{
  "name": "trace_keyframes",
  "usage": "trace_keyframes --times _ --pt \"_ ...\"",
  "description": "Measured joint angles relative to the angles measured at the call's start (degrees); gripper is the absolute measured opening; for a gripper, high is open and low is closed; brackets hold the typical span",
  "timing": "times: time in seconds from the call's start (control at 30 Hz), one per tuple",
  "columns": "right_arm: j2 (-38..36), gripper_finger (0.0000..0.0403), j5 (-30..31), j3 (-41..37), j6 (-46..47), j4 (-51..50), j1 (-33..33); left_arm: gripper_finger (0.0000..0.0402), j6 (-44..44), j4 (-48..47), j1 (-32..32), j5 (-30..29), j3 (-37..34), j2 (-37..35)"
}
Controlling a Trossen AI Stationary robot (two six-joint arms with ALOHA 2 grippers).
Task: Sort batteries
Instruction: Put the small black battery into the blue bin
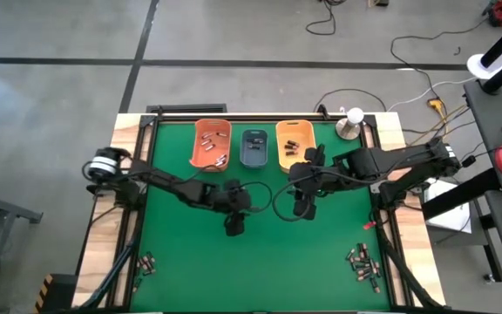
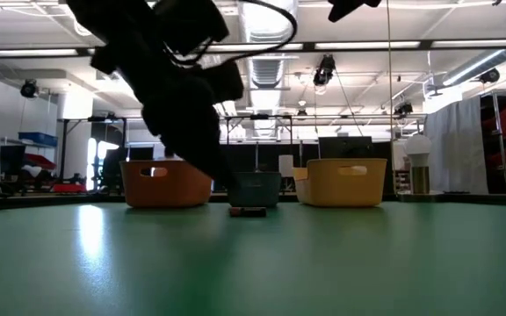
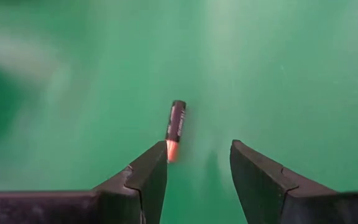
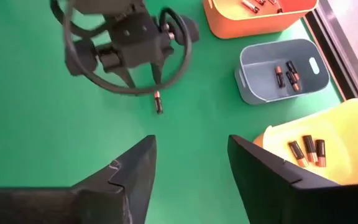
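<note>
High view: left gripper hangs just in front of the blue-grey bin; right gripper waits beside it.
Low view: a lone battery lies before that bin.
Left wrist view: fingers spread, battery just ahead, seemingly lining up a pinch.
Right wrist view: fingers spread, empty.

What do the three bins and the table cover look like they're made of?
The orange bin, blue-grey bin and yellow-orange bin look like smooth moulded plastic: even colour, rounded rims, cut-out handle slots. The green table cover seems a smooth mat with a slight sheen, since it reflects the ceiling lights softly; exact material unclear.
</note>
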Motion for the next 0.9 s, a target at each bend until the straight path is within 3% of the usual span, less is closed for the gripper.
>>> trace_keyframes --times 0.23,0.57,0.9 --pt "0.0 0.0201 0.0 0.0 -0.7 0.0 0.0 0.0155 0.8 1.1 2.9 4.0 3.3 5.4" --pt "-0.1 0.0168 0.0 0.0 -2.1 -0.5 0.0 0.0148 0.5 0.9 2.8 5.8 4.5 10.8" --pt "-2.6 0.0119 0.1 0.0 -6.3 -1.0 -0.4 0.0013 -3.0 0.1 3.3 5.7 4.5 11.3"
